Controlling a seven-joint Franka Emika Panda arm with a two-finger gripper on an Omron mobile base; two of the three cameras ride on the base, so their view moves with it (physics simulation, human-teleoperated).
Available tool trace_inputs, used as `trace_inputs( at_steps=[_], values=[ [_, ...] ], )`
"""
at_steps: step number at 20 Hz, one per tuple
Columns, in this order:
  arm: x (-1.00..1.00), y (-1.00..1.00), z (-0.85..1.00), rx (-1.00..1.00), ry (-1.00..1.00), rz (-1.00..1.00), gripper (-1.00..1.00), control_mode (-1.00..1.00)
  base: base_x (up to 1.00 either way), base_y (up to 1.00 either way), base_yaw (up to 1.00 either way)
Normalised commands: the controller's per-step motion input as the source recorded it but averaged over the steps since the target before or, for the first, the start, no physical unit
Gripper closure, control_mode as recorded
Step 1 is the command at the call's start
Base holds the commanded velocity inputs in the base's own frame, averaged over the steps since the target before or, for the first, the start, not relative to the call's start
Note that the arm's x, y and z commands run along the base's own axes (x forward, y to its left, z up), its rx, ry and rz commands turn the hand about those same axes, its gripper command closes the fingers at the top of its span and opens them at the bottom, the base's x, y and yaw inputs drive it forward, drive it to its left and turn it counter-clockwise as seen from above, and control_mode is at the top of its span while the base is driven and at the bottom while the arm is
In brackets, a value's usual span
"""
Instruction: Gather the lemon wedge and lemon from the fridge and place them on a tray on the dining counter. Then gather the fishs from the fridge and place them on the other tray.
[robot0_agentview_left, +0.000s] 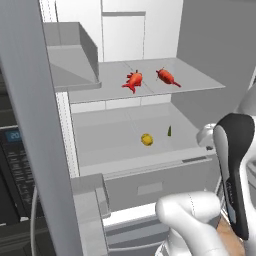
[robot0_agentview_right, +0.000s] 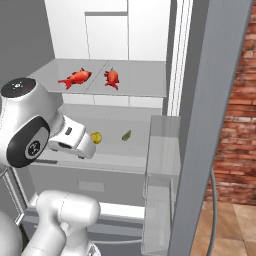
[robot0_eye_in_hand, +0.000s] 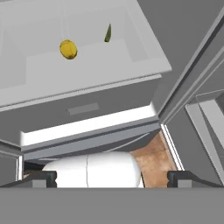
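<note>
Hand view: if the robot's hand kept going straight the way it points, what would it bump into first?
Probably the grey drawer front under the lemon's shelf in the fridge, not the fruit itself. Depth is hard to judge. The hand is open.

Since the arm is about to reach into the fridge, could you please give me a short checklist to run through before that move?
1. Grey-silver fridge door open: ok.
2. Small round yellow lemon on the middle white shelf, unobstructed: ok.
3. Thin greenish lemon wedge beside the lemon, apart from it: ok.
4. Two red-orange fish on the shelf above, untouched: ok.
5. Claw open and empty: ok.
6. Claw lined up with the lemon: not ok; it sits below the shelf edge.
</note>
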Motion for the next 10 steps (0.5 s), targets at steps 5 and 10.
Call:
trace_inputs(
  at_steps=[5, 10],
  values=[
    [0.55, -0.01, -0.07, -0.05, 0.00, -0.02, -1.00, -1.00, 0.00, 0.00, 0.00],
    [0.55, 0.00, -0.11, -0.04, 0.00, -0.06, -1.00, -1.00, 0.00, 0.00, 0.00]
  ],
)
